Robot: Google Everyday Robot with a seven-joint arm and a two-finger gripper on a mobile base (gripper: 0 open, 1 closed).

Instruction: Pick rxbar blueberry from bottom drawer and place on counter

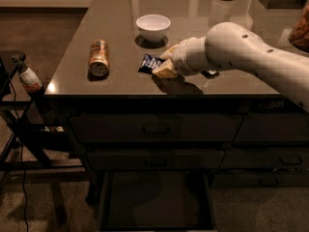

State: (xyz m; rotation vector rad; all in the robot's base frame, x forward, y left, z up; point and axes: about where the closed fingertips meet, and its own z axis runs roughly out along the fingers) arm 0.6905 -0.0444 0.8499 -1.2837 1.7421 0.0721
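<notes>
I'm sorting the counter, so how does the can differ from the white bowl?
The can lies on its side, brown-orange; the bowl stands upright, white. The can sits nearer the front edge than the bowl. Both rest on the counter, where the gripper meets the rxbar blueberry.

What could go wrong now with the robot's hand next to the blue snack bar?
The gripper is right against the rxbar blueberry, low over the counter, so pulling away might drag the bar along. The can lying on its side to the left could roll if it gets bumped. The bottom drawer stands open, so something could knock into it.
</notes>
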